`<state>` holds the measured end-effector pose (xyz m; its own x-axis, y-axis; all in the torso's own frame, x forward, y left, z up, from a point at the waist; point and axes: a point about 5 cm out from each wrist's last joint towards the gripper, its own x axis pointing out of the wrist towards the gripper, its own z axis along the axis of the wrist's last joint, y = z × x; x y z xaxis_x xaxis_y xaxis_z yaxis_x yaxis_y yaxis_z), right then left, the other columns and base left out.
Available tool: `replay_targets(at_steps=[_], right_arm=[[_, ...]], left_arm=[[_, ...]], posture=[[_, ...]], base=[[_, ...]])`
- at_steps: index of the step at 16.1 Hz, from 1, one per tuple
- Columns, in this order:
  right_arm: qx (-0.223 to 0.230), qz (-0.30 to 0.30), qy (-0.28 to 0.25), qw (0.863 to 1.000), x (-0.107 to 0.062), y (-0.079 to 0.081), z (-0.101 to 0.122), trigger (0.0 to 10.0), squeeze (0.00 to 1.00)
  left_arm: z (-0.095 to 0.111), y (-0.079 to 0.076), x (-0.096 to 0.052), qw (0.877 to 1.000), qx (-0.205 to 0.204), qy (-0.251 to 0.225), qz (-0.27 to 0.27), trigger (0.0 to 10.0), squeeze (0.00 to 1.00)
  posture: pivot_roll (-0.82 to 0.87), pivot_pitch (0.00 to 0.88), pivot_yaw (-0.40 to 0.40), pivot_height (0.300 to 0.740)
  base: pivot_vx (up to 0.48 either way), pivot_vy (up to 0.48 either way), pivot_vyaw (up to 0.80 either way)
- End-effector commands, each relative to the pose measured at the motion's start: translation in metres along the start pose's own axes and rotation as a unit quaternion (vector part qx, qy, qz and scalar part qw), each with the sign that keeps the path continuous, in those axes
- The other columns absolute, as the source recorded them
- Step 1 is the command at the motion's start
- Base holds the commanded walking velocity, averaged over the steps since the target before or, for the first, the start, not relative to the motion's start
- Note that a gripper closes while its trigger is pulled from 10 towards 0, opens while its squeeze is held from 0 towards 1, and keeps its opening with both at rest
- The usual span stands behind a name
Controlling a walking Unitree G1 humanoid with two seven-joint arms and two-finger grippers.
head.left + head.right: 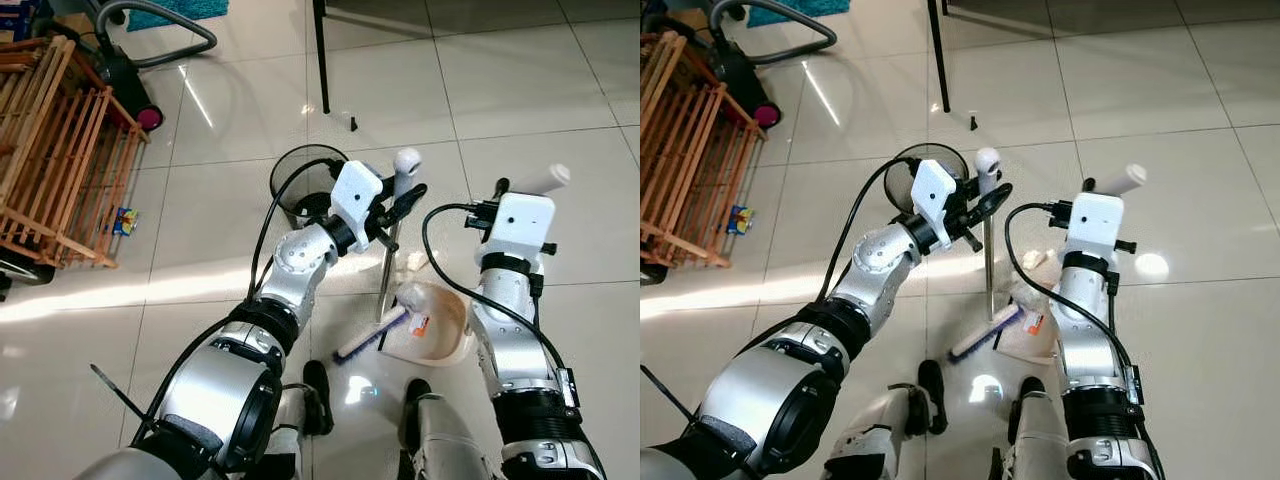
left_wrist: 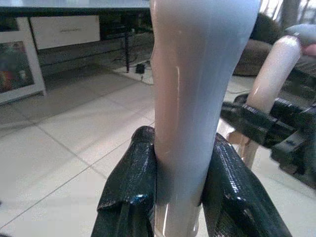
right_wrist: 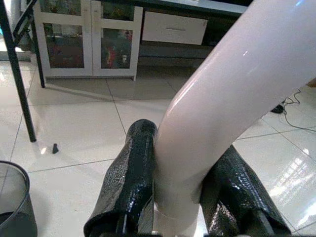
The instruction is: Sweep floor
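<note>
Pale glossy floor tiles spread out in front of me, with a wooden rack off to my left, a vacuum cleaner behind it and a black wire bin just ahead. My left gripper is clamped on the upright white handle of the broom, both black fingers pressed against its sides, so I can steer the bristles down by my feet. My right gripper is closed the same way on the curved white handle of the dustpan, which keeps the pan resting on the floor just beside the brush head, mouth toward it, ready to take what I push in. Some scraps lie on the tiles near the pan, and an orange-marked bit sits inside it. I judge the sweeping to be under way, not finished. No writing is legible anywhere; the small colourful packet by the rack is too small to read.
</note>
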<state>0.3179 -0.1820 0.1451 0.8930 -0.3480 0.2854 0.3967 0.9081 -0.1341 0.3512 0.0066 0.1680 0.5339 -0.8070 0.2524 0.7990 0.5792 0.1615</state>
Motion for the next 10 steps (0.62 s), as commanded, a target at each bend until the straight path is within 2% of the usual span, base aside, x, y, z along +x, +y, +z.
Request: replay_targets(at_steps=[1, 4, 7, 9, 10], right_arm=[[-0.001, -0.006, 0.018, 1.000, -0.004, -0.001, -0.007, 10.0, 0.00], [-0.001, -0.008, 0.022, 1.000, -0.004, -0.003, -0.010, 10.0, 0.00], [0.001, -0.016, 0.030, 0.999, 0.000, -0.006, -0.014, 10.0, 0.00], [0.001, -0.018, 0.029, 0.999, 0.003, -0.007, -0.013, 10.0, 0.00], [0.001, -0.022, 0.029, 0.999, 0.007, -0.009, -0.012, 10.0, 0.00]], left_arm=[[0.012, -0.017, 0.017, 0.998, -0.025, -0.044, -0.030, 10.0, 0.00], [0.028, -0.020, 0.026, 0.994, -0.028, -0.079, -0.069, 10.0, 0.00], [0.035, -0.027, 0.029, 0.987, -0.028, -0.091, -0.128, 10.0, 0.00], [0.039, -0.027, 0.029, 0.984, -0.029, -0.095, -0.149, 10.0, 0.00], [0.049, -0.024, 0.030, 0.979, -0.029, -0.108, -0.173, 10.0, 0.00]], posture=[[-0.04, 0.332, 0.181, 0.740], [-0.03, 0.320, 0.182, 0.740], [-0.02, 0.300, 0.181, 0.740], [-0.02, 0.293, 0.189, 0.740], [-0.01, 0.300, 0.193, 0.740]], base=[[0.000, 0.000, 0.00], [0.000, 0.000, 0.00], [0.000, 0.000, 0.00], [0.000, 0.000, 0.00], [0.000, 0.000, 0.00]])
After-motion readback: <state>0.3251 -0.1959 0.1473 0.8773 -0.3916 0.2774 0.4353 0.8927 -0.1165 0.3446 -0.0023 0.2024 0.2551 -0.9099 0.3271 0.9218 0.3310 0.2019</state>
